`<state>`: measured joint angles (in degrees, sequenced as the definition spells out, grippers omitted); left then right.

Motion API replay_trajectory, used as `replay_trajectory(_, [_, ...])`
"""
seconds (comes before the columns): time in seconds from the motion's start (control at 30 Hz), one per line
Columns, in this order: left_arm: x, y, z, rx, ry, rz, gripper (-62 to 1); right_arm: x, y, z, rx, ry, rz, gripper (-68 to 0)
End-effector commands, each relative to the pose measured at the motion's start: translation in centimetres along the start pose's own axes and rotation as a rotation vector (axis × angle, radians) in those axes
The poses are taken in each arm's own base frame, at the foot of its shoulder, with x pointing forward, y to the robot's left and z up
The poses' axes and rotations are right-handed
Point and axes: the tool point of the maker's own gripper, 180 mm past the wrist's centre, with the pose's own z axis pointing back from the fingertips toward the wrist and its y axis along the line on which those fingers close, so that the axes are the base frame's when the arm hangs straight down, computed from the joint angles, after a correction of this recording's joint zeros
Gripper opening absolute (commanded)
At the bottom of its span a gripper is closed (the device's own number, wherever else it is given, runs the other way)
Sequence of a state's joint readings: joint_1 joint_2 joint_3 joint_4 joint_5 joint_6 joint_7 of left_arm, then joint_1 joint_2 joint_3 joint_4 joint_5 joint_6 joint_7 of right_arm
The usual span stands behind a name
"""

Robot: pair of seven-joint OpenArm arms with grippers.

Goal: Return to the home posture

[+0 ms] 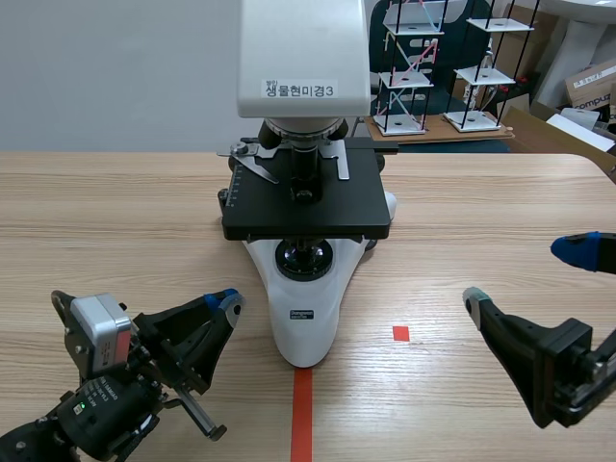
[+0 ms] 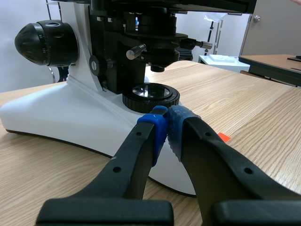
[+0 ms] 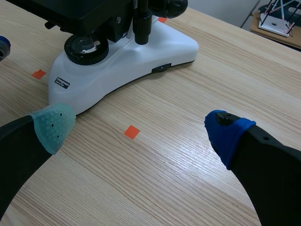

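A white and black microscope (image 1: 306, 183) stands at the table's middle, its white base (image 1: 305, 318) pointing toward me. My left gripper (image 1: 227, 300) rests low at the front left, shut with its blue pads pressed together and nothing held. In the left wrist view that gripper (image 2: 167, 127) sits just short of the microscope base (image 2: 61, 113), below the round light lens (image 2: 150, 94). My right gripper (image 1: 534, 274) hovers at the front right, open and empty. The right wrist view shows its fingers (image 3: 52, 125) spread wide over bare wood, with the microscope base (image 3: 122, 66) ahead of them.
Wire model racks (image 1: 414, 67) and cardboard boxes (image 1: 592, 91) stand beyond the table's far edge. The table's right edge (image 1: 602, 164) runs close to the right arm. Bare wood lies to either side of the microscope.
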<state>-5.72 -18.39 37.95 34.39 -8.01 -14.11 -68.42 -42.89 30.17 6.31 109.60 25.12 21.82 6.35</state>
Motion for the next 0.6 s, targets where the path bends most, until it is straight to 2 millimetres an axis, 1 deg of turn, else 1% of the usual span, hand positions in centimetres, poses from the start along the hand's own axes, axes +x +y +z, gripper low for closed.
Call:
replay_trajectory(0.0, [0.82,0.07,-0.49,0.006,-0.039,0.003,-59.2,0.96,-0.14,0.01,0.001,-0.032,0.006,-7.1])
replay_trajectory(0.17, [0.78,0.07,-0.49,0.006,-0.037,0.003,-59.2,0.96,-0.14,0.01,0.001,-0.032,0.006,-7.1])
replay_trajectory(0.33, [0.27,0.06,-0.5,0.006,-0.008,0.003,-59.2,0.96,-0.14,0.01,0.001,-0.032,0.006,-7.1])
replay_trajectory(0.57, [0.29,0.06,-0.48,0.005,-0.009,0.004,-59.2,0.96,-0.14,0.01,0.001,-0.032,0.006,-7.1])
